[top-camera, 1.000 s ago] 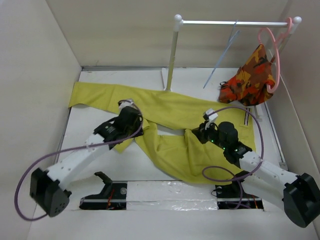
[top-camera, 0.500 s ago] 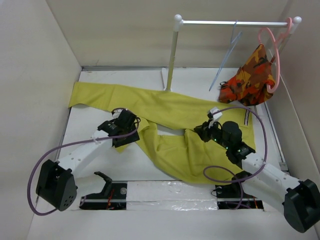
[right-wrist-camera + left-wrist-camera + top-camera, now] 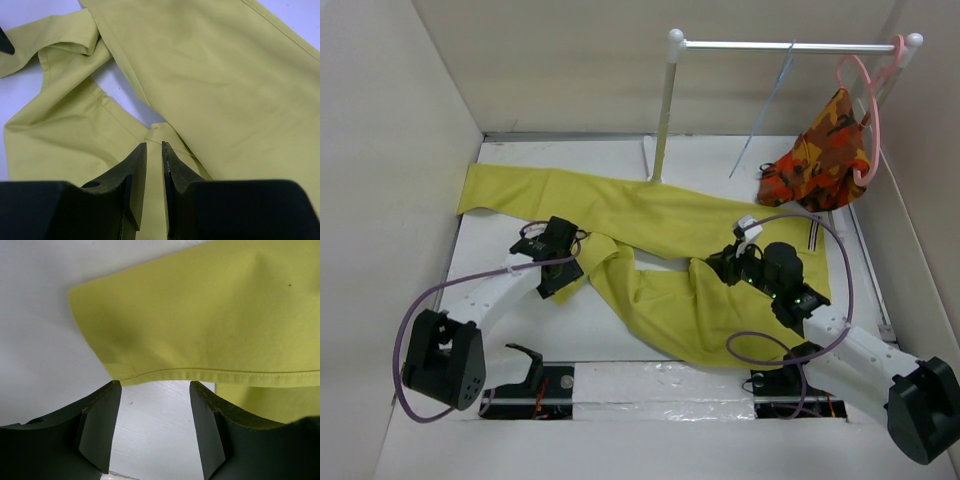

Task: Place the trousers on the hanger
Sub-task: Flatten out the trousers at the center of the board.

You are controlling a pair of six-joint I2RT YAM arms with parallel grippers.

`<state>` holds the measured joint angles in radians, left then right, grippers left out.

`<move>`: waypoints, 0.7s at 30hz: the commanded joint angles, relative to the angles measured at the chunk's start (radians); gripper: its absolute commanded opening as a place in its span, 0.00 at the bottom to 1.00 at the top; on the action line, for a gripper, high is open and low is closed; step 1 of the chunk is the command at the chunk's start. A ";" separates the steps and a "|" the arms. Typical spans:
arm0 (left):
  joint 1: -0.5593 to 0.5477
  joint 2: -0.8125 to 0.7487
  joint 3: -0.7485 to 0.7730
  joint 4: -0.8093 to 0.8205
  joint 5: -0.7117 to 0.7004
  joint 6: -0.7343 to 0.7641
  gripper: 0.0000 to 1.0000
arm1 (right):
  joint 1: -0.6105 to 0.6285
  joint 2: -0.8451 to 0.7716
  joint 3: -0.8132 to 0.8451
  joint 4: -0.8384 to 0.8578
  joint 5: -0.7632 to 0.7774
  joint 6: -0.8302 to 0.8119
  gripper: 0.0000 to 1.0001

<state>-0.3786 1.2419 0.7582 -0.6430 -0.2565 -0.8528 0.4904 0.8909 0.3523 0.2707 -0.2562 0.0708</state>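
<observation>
The mustard-yellow trousers (image 3: 660, 215) lie spread flat across the table, one leg reaching the far left and the other folded toward the near side. The striped waistband (image 3: 814, 236) shows at the right. My left gripper (image 3: 570, 262) is open and empty, with bare table between its jaws (image 3: 155, 387). A hem of the trousers (image 3: 210, 315) lies just ahead of them. My right gripper (image 3: 713, 266) is nearly shut and empty, above the trousers (image 3: 225, 75) near the crotch (image 3: 154, 146). The pale-blue wire hanger (image 3: 767, 103) hangs on the rail, apart from both grippers.
A white rail (image 3: 780, 46) on a post (image 3: 665, 110) stands at the back. A pink hanger (image 3: 865, 110) with an orange-red camouflage garment (image 3: 820, 155) hangs at its right end. Walls close in on the left, back and right.
My left gripper has drawn back to the left, off the trouser leg, and the folded leg end shifted a little. The blue hanger swings slightly. My right gripper has barely moved.
</observation>
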 commanded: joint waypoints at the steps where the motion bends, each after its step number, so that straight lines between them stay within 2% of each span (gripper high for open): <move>1: 0.055 -0.079 -0.052 -0.043 0.075 -0.086 0.54 | -0.007 0.003 0.019 0.024 -0.020 -0.014 0.25; 4: 0.055 -0.131 -0.069 -0.066 0.117 -0.135 0.53 | -0.007 0.000 0.017 0.021 -0.011 -0.014 0.25; 7: 0.085 -0.139 -0.053 -0.098 0.071 -0.146 0.52 | -0.016 -0.006 0.016 0.016 -0.005 -0.012 0.25; 9: 0.086 -0.113 -0.057 -0.069 0.059 -0.143 0.51 | -0.016 -0.018 0.017 0.013 0.001 -0.011 0.25; 12: 0.122 -0.035 -0.132 0.012 0.141 -0.134 0.49 | -0.016 -0.023 0.013 0.012 0.014 -0.011 0.25; 15: 0.122 0.004 -0.174 0.091 0.163 -0.140 0.48 | -0.016 -0.007 0.014 0.016 0.014 -0.011 0.26; 21: 0.144 -0.021 -0.215 0.137 0.178 -0.144 0.49 | -0.016 0.057 0.027 0.035 -0.020 -0.014 0.25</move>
<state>-0.2512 1.2236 0.5945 -0.5400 -0.1017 -0.9787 0.4786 0.9310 0.3523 0.2707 -0.2584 0.0704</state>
